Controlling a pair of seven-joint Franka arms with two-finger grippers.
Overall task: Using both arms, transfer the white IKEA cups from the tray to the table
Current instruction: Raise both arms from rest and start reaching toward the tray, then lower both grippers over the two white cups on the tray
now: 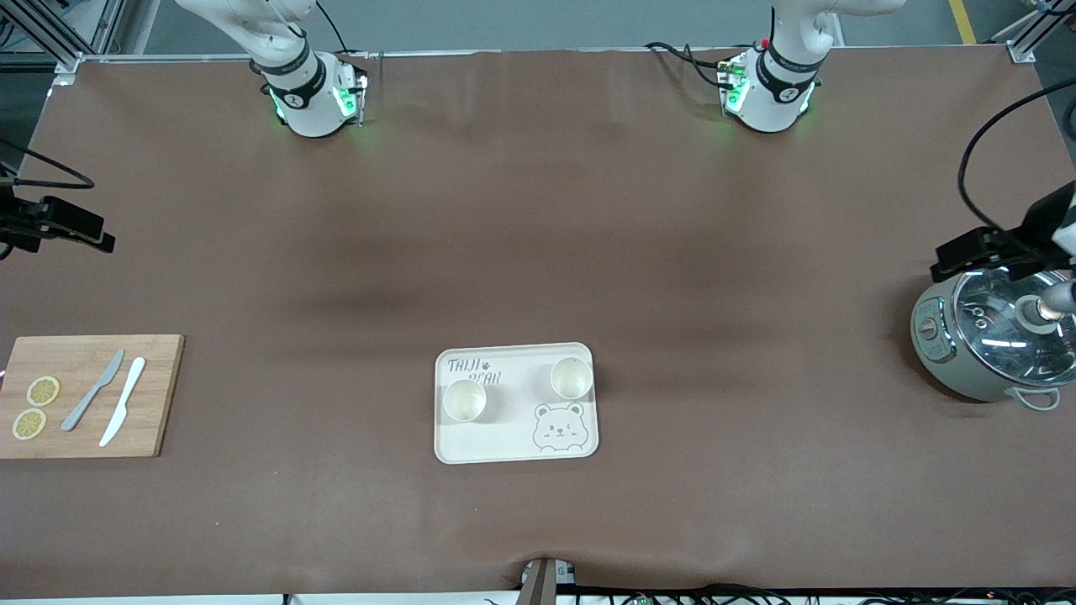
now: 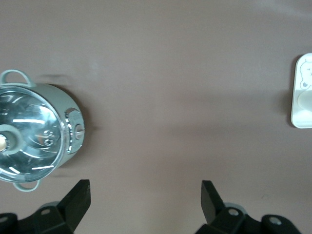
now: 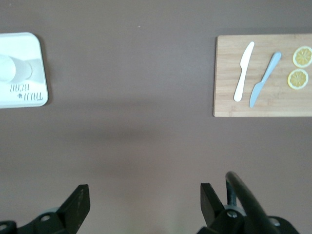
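1. Left gripper (image 2: 145, 202): jaws wide apart, holding nothing, over bare brown surface (image 1: 538, 252) beside the lidded pot (image 1: 992, 340).
2. Right gripper (image 3: 144, 204): jaws wide apart, empty, over the surface near the cutting board (image 1: 84, 395).
3. Both white IKEA cups (image 1: 464, 400) (image 1: 572, 378) stand upright on the bear-printed tray (image 1: 504, 441), apart from each other.

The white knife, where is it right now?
The white knife lies on the wooden cutting board at the right arm's end of the table, beside the grey knife.
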